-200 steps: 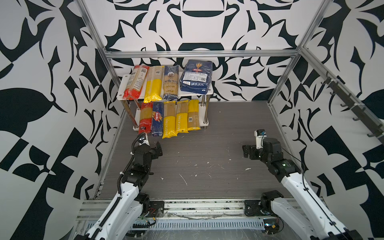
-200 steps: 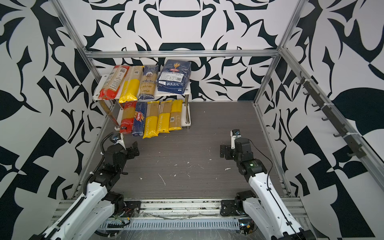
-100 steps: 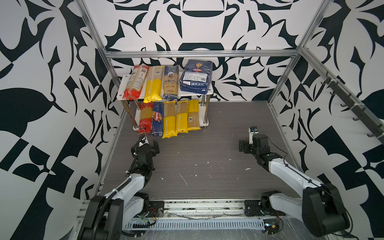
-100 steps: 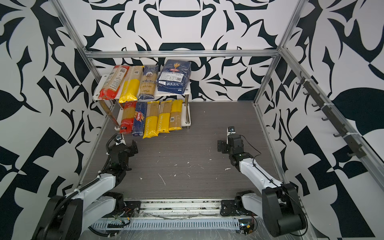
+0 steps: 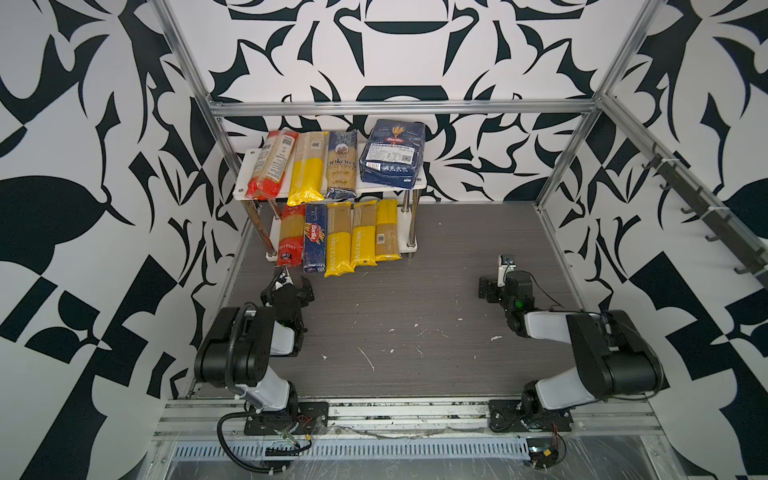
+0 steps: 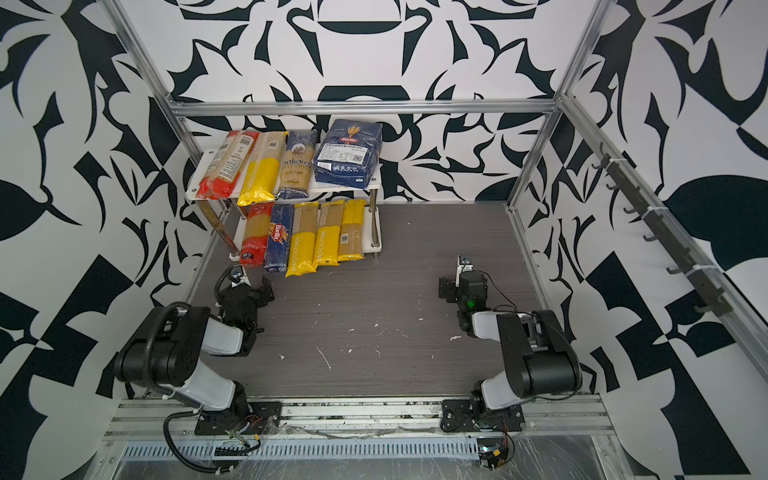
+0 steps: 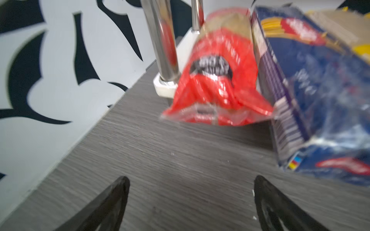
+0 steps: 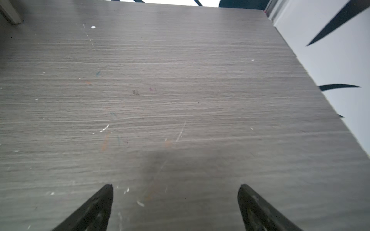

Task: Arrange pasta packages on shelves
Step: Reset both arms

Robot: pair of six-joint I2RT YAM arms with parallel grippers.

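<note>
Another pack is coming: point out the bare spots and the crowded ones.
Bare: the table in front of the rack, and right of it to the wall. Crowded: the lower board, five packs abreast; the upper board has only a slit left of the wide blue bag.

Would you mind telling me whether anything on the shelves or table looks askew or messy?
The red pack on the upper shelf lies slanted beside its straighter neighbours. The five lower packs overhang the lower board's front edge unevenly. White flecks litter the table.
</note>
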